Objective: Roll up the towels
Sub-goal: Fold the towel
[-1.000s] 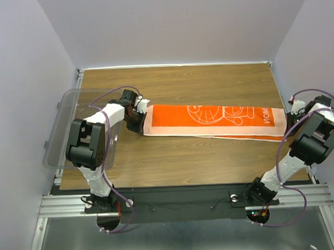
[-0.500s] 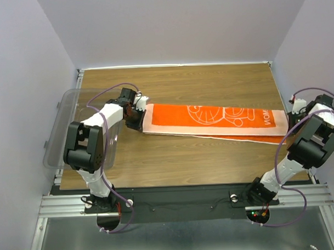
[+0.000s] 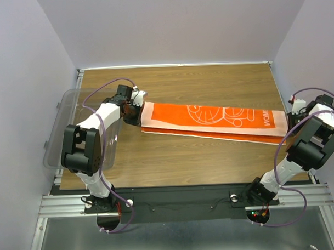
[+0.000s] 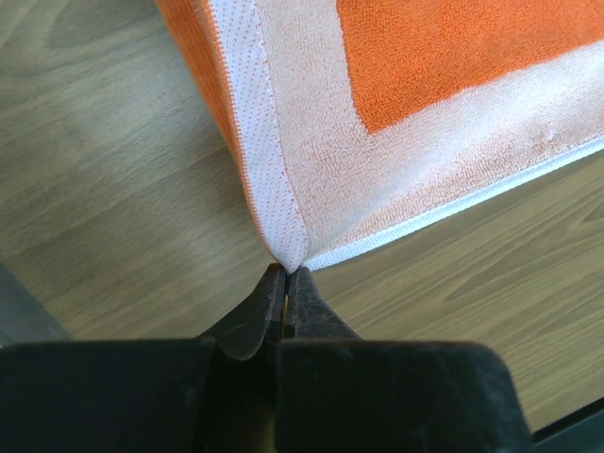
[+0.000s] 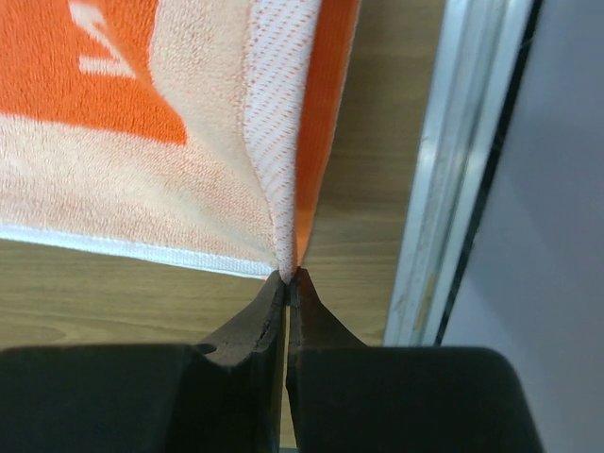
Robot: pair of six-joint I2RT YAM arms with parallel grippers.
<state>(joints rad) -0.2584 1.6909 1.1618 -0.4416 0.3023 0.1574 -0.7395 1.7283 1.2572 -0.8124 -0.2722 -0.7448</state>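
Note:
The orange towel (image 3: 210, 119) with its white cat outline and lettering lies stretched lengthwise across the wooden table, folded in two layers. My left gripper (image 3: 134, 109) is shut on the towel's left near corner (image 4: 288, 247), pinching the white hem between its black tips (image 4: 285, 274). My right gripper (image 3: 292, 119) is shut on the right near corner (image 5: 283, 236), the hem caught between its tips (image 5: 291, 276). The towel hangs taut between the two grippers, slightly lifted at both ends.
A clear plastic tub (image 3: 68, 125) stands at the table's left edge, under the left arm. A metal rail (image 5: 453, 170) and the grey wall run close beside the right gripper. Bare wood (image 3: 201, 162) lies between the towel and the arm bases.
The left gripper has drawn the towel's left end farther from the arm bases, pulling the towel straighter. The right gripper has barely moved.

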